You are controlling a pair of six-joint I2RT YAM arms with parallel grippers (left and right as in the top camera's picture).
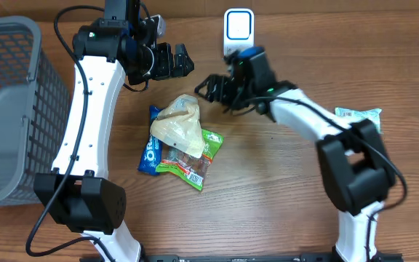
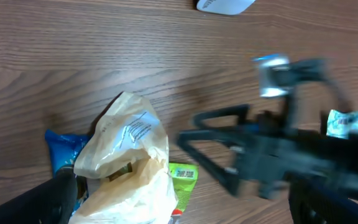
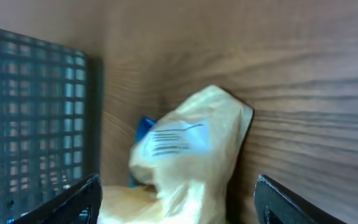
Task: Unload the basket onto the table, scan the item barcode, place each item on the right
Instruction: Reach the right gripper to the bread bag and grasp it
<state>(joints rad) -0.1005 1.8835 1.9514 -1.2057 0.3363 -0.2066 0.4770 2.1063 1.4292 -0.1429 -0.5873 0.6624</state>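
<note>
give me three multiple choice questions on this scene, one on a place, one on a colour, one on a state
1. Where is the grey basket in the overhead view?
A far left
B far right
C top centre

2. What colour is the packet at the tan bag's lower right?
A red
B green
C black

3. The left end effector is:
A shut on the tan bag
B open, empty
C shut on a packet

Answers:
1 A, it fills the left side.
2 B, the green packet pokes out there.
3 B, its jaws stand apart with nothing between.
</note>
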